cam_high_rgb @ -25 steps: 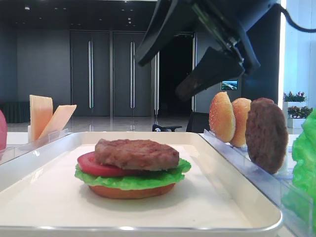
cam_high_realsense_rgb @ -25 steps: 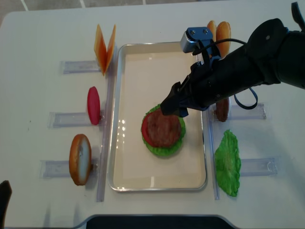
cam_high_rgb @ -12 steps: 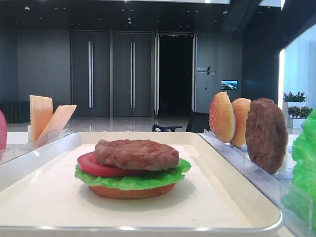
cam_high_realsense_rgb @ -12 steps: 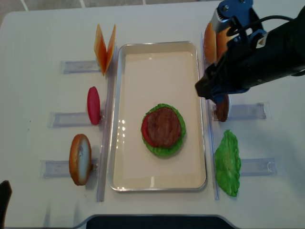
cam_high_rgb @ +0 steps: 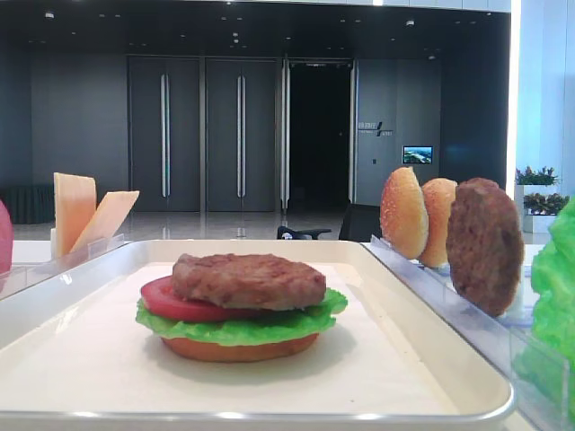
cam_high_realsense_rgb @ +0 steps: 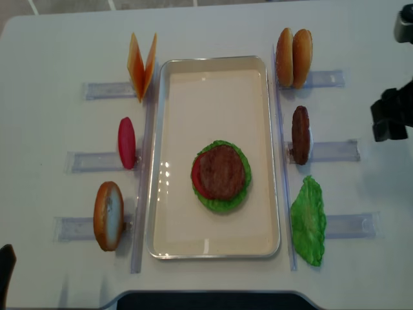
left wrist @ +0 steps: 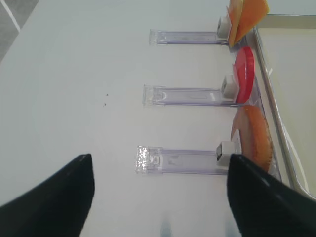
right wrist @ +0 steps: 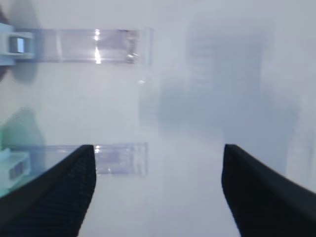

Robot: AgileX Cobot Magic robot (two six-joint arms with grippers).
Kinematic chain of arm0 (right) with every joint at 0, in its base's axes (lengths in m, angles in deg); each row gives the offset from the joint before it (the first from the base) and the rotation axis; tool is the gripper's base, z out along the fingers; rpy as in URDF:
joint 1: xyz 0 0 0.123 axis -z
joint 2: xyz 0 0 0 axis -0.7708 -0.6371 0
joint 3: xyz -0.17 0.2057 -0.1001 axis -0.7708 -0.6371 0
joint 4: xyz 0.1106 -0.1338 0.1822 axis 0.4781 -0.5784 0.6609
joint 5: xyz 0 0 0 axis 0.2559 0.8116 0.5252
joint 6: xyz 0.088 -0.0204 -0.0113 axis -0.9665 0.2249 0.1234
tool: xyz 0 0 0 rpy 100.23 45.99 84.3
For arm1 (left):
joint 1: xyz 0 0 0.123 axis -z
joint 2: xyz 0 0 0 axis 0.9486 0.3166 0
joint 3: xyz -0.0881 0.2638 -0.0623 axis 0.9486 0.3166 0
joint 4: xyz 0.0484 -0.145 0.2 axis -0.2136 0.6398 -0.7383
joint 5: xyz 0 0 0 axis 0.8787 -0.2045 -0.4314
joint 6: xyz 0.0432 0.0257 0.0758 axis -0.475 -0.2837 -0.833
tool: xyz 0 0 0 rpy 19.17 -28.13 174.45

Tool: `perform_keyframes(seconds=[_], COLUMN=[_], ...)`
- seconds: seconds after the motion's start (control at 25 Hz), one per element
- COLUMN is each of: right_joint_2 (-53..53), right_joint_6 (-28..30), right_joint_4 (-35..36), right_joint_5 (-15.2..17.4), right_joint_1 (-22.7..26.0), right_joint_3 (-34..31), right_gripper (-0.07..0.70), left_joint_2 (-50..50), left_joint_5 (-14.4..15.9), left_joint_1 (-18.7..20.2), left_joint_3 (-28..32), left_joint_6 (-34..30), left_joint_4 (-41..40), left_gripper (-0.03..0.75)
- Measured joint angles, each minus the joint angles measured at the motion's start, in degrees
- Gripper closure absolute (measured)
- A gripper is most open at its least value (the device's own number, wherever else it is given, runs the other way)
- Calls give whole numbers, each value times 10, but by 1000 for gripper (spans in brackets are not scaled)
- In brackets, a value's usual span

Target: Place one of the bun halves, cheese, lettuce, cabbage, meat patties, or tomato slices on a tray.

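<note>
- Right gripper (right wrist: 157, 192) hangs over bare white tabletop, its two dark jaws spread wide with nothing between them; in the overhead view it sits at the far right edge (cam_high_realsense_rgb: 390, 116), well apart from the food.
- Left gripper (left wrist: 159, 197) is likewise spread wide and empty, over the table to the left of the clear plastic racks (left wrist: 180, 162).
- Cream-white tray (cam_high_realsense_rgb: 213, 248) lies in the middle of the table.
- On the tray sits a stack: flat bun base (cam_high_rgb: 239, 348), lettuce (cam_high_rgb: 235, 329), a tomato slice (cam_high_rgb: 172, 302), and a meat patty (cam_high_rgb: 249, 279) on top.
- Left of the tray stand cheese slices (cam_high_realsense_rgb: 141, 66), another tomato slice (cam_high_realsense_rgb: 126, 143) and a bun half (cam_high_realsense_rgb: 108, 215).
- Right of the tray stand two bun halves (cam_high_realsense_rgb: 294, 49), a second meat patty (cam_high_realsense_rgb: 300, 134) and a lettuce leaf (cam_high_realsense_rgb: 308, 221).
</note>
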Motion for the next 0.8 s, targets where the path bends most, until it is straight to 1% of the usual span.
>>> perform_keyframes(seconds=[0.04,0.16,0.24,0.32,0.44,0.56,0.68,0.8], right_joint_2=[1,1,1,4,18,46,94,155], right_joint_6=[-6,-16,-27,-41,-45,-46,-46,-46], right_joint_4=[-10,-32,-43,-47,-51,-51,-51,-51], right_joint_5=[16,50,59,62,63,63,62,62], right_joint_1=[23,81,112,129,133,127,112,101], right_joint_3=[0,1,1,1,1,-5,-35,-81], right_gripper=[97,98,98,100,101,101,101,101], left_joint_2=[0,0,0,0,0,0,0,0], left_joint_5=[0,0,0,0,0,0,0,0], left_joint_1=[0,0,0,0,0,0,0,0], left_joint_3=[0,0,0,0,0,0,0,0], left_joint_6=[0,0,0,0,0,0,0,0], left_joint_4=[0,0,0,0,0,0,0,0], left_gripper=[72,72,72,72,72,72,72,72])
